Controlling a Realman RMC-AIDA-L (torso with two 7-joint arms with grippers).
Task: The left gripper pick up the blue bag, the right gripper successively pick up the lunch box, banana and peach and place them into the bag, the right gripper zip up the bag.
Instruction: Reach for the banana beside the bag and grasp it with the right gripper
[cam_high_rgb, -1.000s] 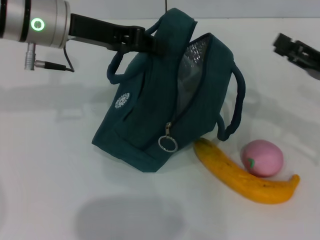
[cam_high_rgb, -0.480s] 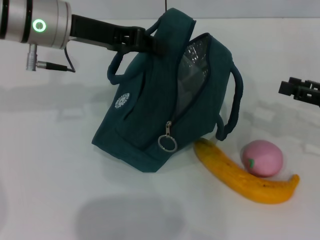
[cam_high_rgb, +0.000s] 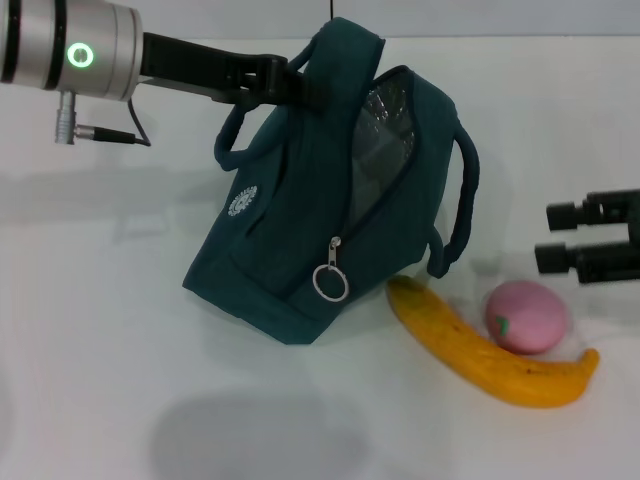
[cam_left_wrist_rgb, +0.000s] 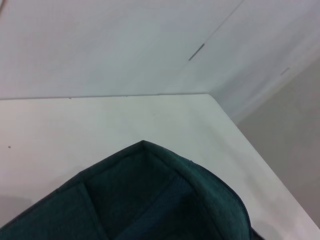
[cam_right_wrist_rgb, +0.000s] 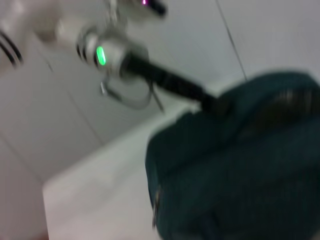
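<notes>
Banana (cam_high_rgb: 490, 355) is lying at the lower right of the frame, peach (cam_high_rgb: 526, 316) touching it. Above them the right gripper (cam_high_rgb: 562, 236) is hovering, fingers parted and holding nothing. Farther back, the left gripper (cam_high_rgb: 300, 82) is clamping the blue bag (cam_high_rgb: 300, 230) by its top; a weak pinch could be letting it sag shut.

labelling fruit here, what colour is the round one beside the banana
Pink, the peach, clearest in the head view.
</notes>
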